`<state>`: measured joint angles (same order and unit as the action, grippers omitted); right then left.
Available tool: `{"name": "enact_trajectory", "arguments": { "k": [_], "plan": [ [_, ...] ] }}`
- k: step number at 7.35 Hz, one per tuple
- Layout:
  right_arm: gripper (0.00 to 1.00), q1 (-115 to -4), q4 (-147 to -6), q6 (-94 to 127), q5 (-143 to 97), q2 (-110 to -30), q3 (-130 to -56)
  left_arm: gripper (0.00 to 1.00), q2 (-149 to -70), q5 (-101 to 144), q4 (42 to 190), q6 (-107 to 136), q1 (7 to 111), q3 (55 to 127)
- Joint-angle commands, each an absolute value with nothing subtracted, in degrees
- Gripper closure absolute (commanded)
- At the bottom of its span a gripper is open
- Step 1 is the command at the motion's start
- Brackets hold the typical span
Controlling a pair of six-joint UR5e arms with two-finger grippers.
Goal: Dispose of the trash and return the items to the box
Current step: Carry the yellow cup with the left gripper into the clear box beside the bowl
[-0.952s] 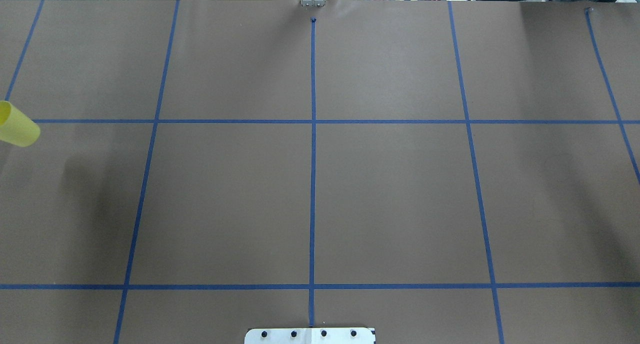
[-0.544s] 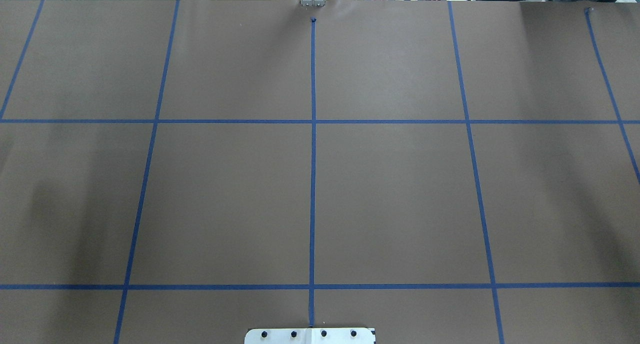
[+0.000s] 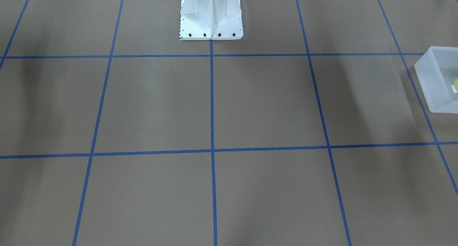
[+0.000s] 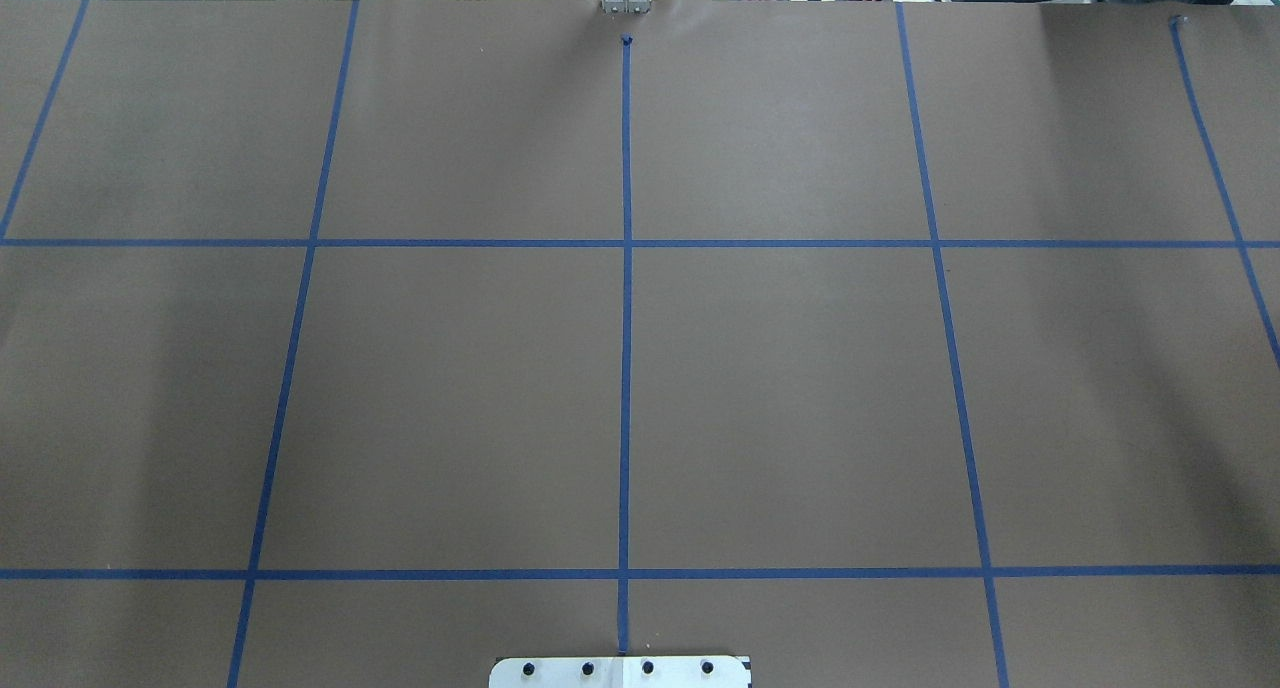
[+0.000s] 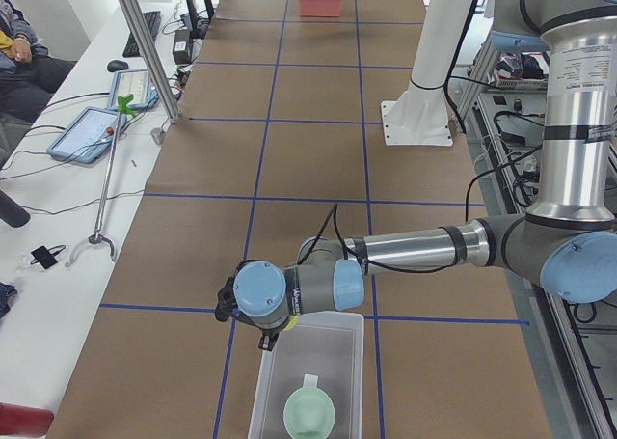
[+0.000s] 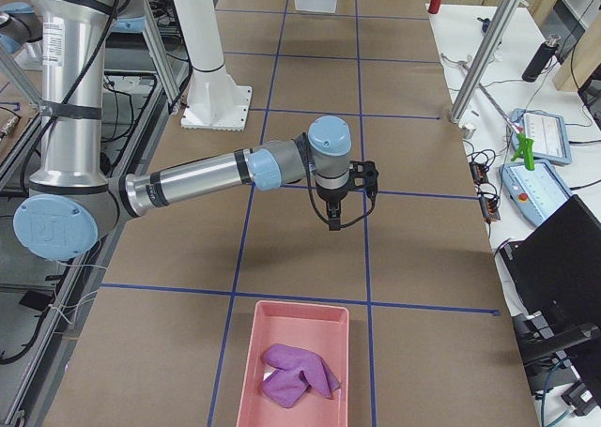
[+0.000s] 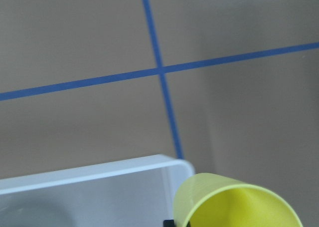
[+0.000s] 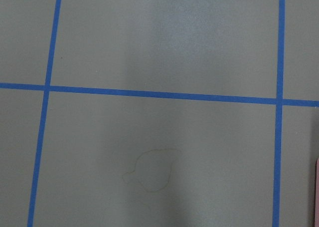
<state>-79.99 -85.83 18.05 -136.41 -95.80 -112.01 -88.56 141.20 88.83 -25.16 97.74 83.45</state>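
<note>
Your left hand (image 5: 262,335) clasps the cup (image 7: 234,207) over a corner of the box (image 7: 99,169), lower right of the wrist frame, likely staged for dropping in; right hand (image 6: 333,216) hangs well apart, empty, whether open or shut can't be told.

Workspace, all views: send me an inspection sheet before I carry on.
Surface: brown paper with a blue tape grid; faint stain outline.
Job's things: yellow cup at the corner of the box, close under the left wrist camera; pale green item inside the box.
Clutter: pink tray holding a purple cloth.
Grippers: left gripper at the box's end, right gripper above bare paper; the left jaws are closed on the cup; whether the right jaws are open or shut cannot be told.
Cables: black cable along the left arm; thin cable looping beside the right gripper.
Surroundings: seated operator; tablets on the side bench.
</note>
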Motion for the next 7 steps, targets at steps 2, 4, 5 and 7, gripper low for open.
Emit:
{"name": "enact_trajectory", "arguments": {
  "k": [2,4,5,7],
  "plan": [
    [0.0,-79.6,-85.9,18.1,-136.4,-96.0,-112.0,1.0,-86.2,141.0,93.5,-25.2,98.5,77.9],
    [0.0,-79.6,-85.8,18.1,-136.5,-96.0,-112.1,1.0,-83.9,140.7,100.7,-17.9,97.7,77.6],
    [0.0,-79.6,-85.8,18.1,-136.5,-96.1,-112.1,1.0,-83.8,140.5,104.1,-13.1,94.8,77.1],
    [0.0,-79.6,-85.8,18.1,-136.8,-96.2,-112.1,1.0,-84.0,140.4,113.9,-5.4,91.3,71.6]
  ]
}}
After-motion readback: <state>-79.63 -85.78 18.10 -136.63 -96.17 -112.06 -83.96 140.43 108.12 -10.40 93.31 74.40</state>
